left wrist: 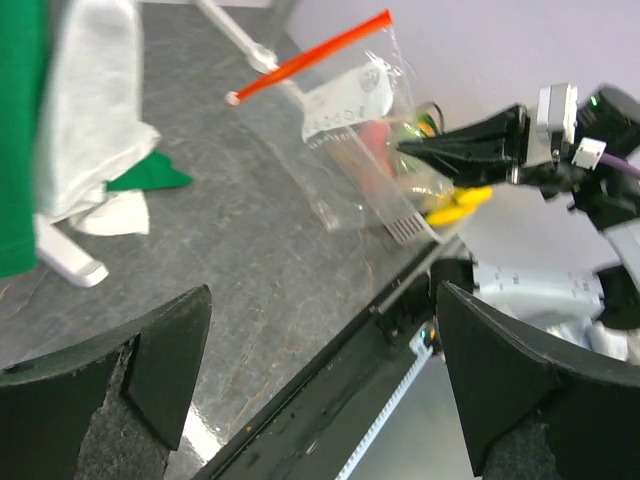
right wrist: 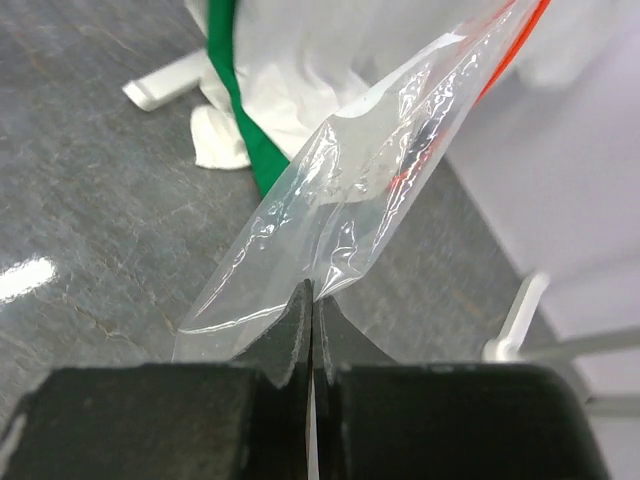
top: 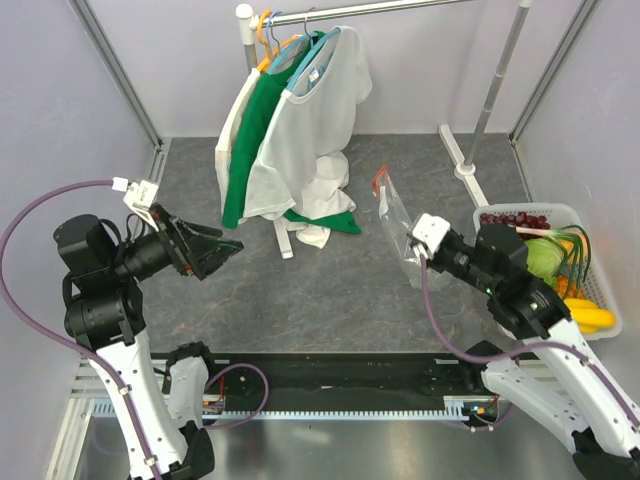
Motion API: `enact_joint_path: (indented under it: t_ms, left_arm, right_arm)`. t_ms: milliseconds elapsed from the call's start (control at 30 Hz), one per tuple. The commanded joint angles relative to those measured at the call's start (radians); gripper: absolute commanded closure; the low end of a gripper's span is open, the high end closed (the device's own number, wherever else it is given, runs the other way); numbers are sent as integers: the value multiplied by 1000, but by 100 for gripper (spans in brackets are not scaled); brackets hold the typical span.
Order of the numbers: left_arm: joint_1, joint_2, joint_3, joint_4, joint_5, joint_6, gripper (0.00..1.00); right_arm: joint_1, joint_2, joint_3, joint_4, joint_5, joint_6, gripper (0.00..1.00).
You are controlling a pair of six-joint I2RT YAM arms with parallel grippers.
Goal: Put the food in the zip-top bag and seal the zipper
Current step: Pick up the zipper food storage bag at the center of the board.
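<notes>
Right gripper (right wrist: 312,300) pressed together on lower edge of bag (top: 393,215), held up right of centre in top view, red zipper (left wrist: 310,52) uppermost. Left gripper (left wrist: 320,335) spread wide, at left, holding nothing. Food (top: 545,258) in white basket (top: 530,208) at right edge.

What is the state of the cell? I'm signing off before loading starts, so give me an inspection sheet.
Surface: dark grey table, no spills seen.
Job's things: zip-top bag held up, looks empty; food in the white basket.
Clutter: shirts on a rack.
Grippers: left gripper open, empty; right gripper shut on the bag.
Cables: purple cable looping at each arm.
Surroundings: pale walls.
</notes>
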Motion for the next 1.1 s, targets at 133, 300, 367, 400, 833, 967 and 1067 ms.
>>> enact_joint_path:
  t_ms: [133, 300, 367, 400, 833, 967, 1067]
  left_arm:
    - [3, -35, -57, 33, 230, 417, 0]
    - [-5, 45, -26, 37, 238, 476, 2]
    - [-20, 78, -29, 37, 272, 490, 4]
    - [-58, 75, -34, 37, 270, 551, 5]
    - [-646, 126, -207, 348, -190, 826, 25]
    - [-713, 117, -267, 470, -199, 864, 29]
    - [-768, 103, -299, 496, -236, 873, 31]
  right_arm:
    - [10, -170, -49, -16, -392, -423, 100]
    - [10, -216, -64, -30, -481, -557, 100]
    - [10, -201, -34, -39, -494, -545, 100]
    - [10, -180, -20, -54, -503, -542, 100]
    - [10, -227, -43, -208, -730, -845, 100]
    - [10, -257, -52, -303, -777, -989, 100]
    - [10, -274, -75, -279, -788, -991, 100]
